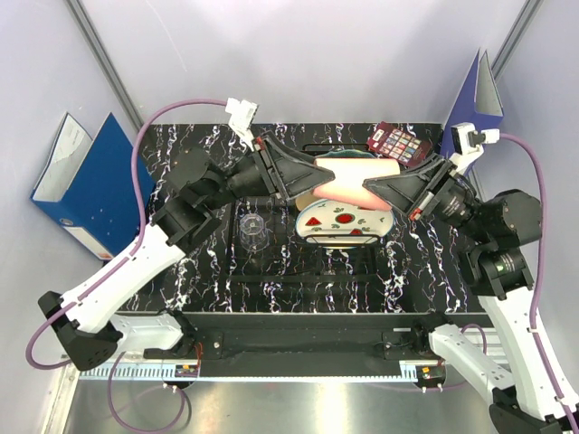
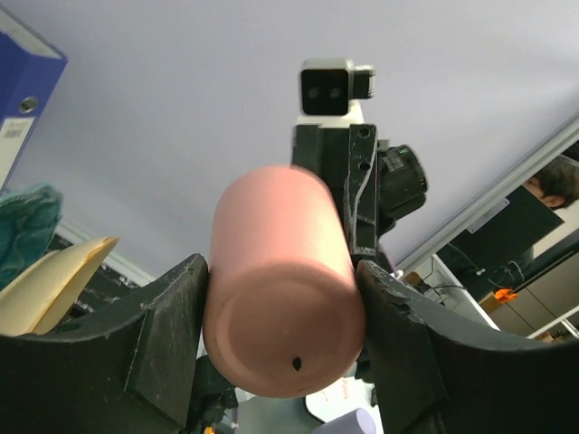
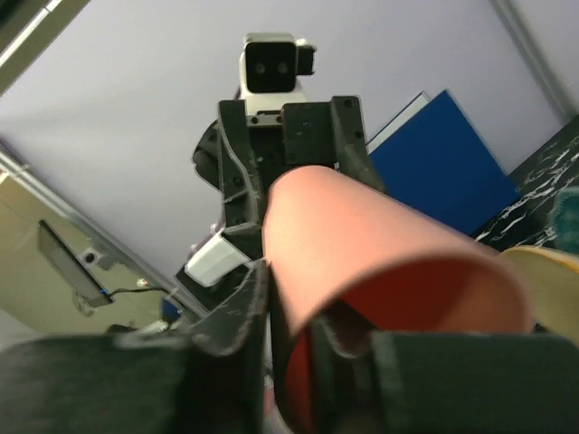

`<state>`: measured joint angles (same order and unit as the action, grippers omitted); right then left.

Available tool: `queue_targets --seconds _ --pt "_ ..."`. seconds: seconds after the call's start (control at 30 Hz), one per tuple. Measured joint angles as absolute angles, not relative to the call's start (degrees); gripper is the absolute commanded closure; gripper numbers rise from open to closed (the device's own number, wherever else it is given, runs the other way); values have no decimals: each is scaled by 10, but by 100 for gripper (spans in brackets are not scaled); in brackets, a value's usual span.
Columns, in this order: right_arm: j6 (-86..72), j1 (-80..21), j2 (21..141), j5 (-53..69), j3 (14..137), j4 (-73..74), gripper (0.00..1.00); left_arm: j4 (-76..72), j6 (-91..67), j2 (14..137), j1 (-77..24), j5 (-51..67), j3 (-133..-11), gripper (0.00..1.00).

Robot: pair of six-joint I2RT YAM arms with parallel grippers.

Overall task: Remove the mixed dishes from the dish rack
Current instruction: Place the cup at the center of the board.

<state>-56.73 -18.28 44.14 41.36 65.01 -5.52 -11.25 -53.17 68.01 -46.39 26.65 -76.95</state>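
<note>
Robot lab test cell, plain white panel walls (image 1: 317, 54), aluminium frame struts (image 1: 99, 50), blue ring binders (image 1: 99, 181)

Horizontal pink cup (image 1: 348, 188) midair above dish rack (image 1: 348, 255); fruit-marked white plate (image 1: 342, 220) upright in slot; clear glass (image 1: 251, 231) left of plate.

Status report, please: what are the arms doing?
Left gripper, right gripper: jaws shut on pink cup. Cup above dish rack. White plate in rack. Nothing blocking.

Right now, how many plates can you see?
3. The white plate with red fruit marks stands nearest the arms; the cream plate and teal plate sit behind it, largely hidden by the pink cup. Others may be hidden.
</note>
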Motion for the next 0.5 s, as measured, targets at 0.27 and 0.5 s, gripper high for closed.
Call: queue_targets --seconds 0.27,0.5 --pt "-543 -191 418 398 678 28 100 -61 -486 668 -479 255 -777 1" --pt "-377 -187 462 121 931 352 100 66 -401 536 -468 74 -799 1"
